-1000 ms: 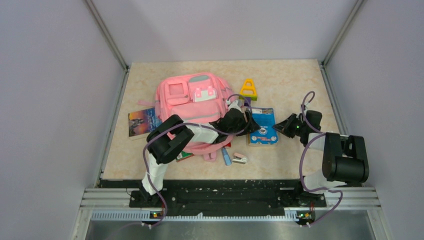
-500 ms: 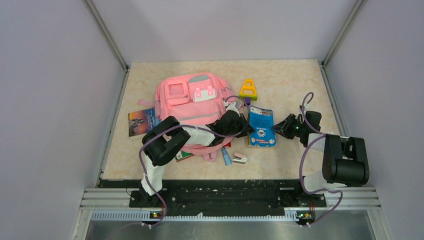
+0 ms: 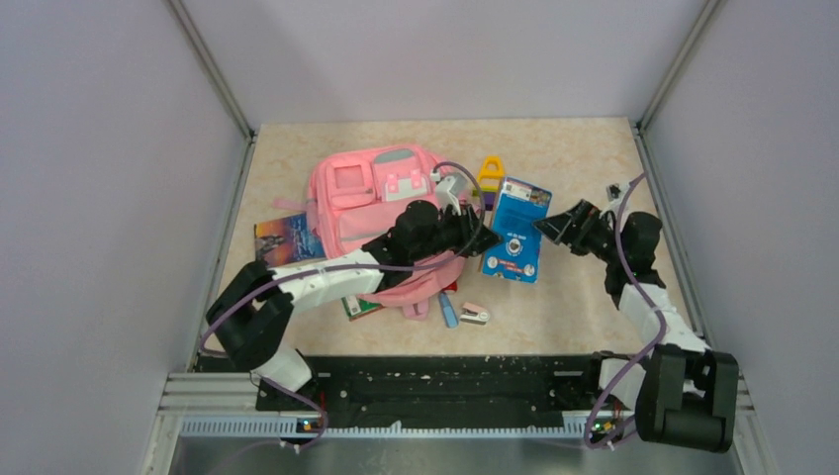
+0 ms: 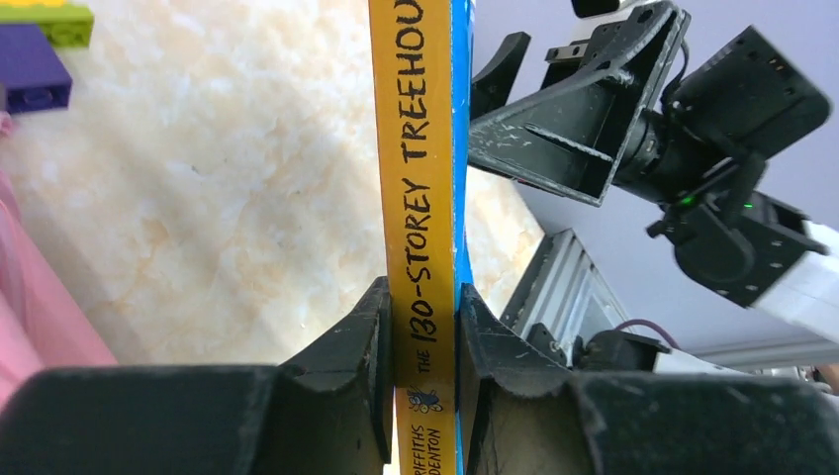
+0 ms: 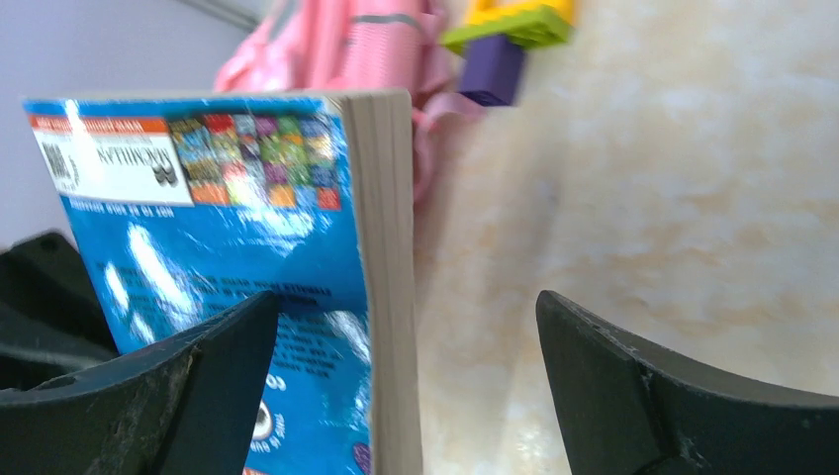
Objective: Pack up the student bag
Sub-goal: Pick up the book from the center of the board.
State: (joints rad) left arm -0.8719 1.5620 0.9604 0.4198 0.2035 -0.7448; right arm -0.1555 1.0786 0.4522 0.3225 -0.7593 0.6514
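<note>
The student bag, a big pink backpack, lies at the left centre of the table with my left arm stretched across it. My left gripper is shut on the yellow spine of a blue book, holding it back cover up and tilted just right of the bag. The left wrist view shows both pads pressed on the spine at my left gripper. My right gripper is open at the book's right side. In the right wrist view the book's page edge stands between the spread jaws of my right gripper, touching neither.
A yellow triangle toy with a purple block sits behind the book. A second book lies left of the bag. A pink stapler, a blue marker and a green book lie by its near edge.
My left gripper closed on the book's spine and raised it off the table toward the back. My right gripper opened wide and shifted up and back.
</note>
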